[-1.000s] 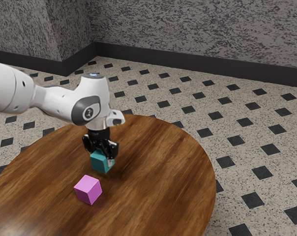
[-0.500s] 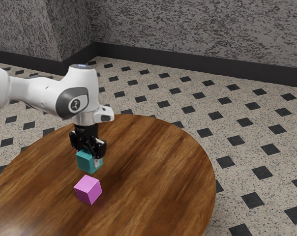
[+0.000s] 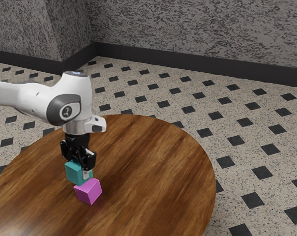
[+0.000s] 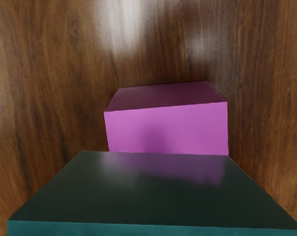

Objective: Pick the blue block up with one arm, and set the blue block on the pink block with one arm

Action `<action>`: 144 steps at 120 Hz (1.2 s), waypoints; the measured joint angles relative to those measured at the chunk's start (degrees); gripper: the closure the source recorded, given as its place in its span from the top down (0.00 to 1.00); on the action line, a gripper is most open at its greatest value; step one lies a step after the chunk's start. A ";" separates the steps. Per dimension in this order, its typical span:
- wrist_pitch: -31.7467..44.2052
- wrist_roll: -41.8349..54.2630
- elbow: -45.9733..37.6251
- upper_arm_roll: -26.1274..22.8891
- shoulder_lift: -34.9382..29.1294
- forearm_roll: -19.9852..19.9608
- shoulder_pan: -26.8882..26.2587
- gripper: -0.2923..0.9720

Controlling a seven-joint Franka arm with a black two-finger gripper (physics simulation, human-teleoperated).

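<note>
carried nearer the pink block, the blue block sits clamped in the claw.

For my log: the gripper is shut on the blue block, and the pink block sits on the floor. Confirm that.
Not quite. The pink block sits on the round wooden table, not on the floor, as the exterior view shows. The rest holds: the gripper is shut on the blue block.
</note>
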 joint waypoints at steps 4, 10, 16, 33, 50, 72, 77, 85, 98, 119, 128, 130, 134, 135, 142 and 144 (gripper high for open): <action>0.05 0.15 -0.33 0.00 -0.07 -0.01 0.01 0.54; 0.14 0.34 -0.62 0.00 -0.12 -0.03 0.03 0.54; 0.20 0.51 -0.76 -0.01 -0.10 -0.03 0.07 0.55; 0.23 0.98 -0.92 -0.07 -0.07 -0.02 0.26 0.64; 0.28 1.34 -0.93 -0.08 0.18 -0.01 0.35 0.70; 0.24 1.69 -0.78 -0.08 -0.05 0.00 0.35 0.74; 0.15 1.77 -0.58 -0.08 -0.41 0.00 0.34 0.75; 0.01 1.92 -0.25 -0.08 -1.47 0.00 0.30 0.75; -0.50 2.19 2.00 -0.08 -3.69 0.00 0.22 0.76; -2.34 2.58 9.35 -0.16 -6.78 0.17 -0.20 0.76; -4.45 2.67 14.91 -0.29 -7.59 0.28 -0.13 0.77; -5.06 2.69 16.75 -0.67 -7.71 0.29 0.02 0.77; -6.40 2.73 20.15 -1.44 -7.88 0.29 0.02 0.77; -6.72 2.73 21.05 -1.89 -7.88 0.33 0.18 0.77; -8.67 2.77 26.71 -4.00 -6.64 0.93 -0.33 0.77; -9.23 2.78 27.94 -4.34 -6.00 1.07 -0.46 0.77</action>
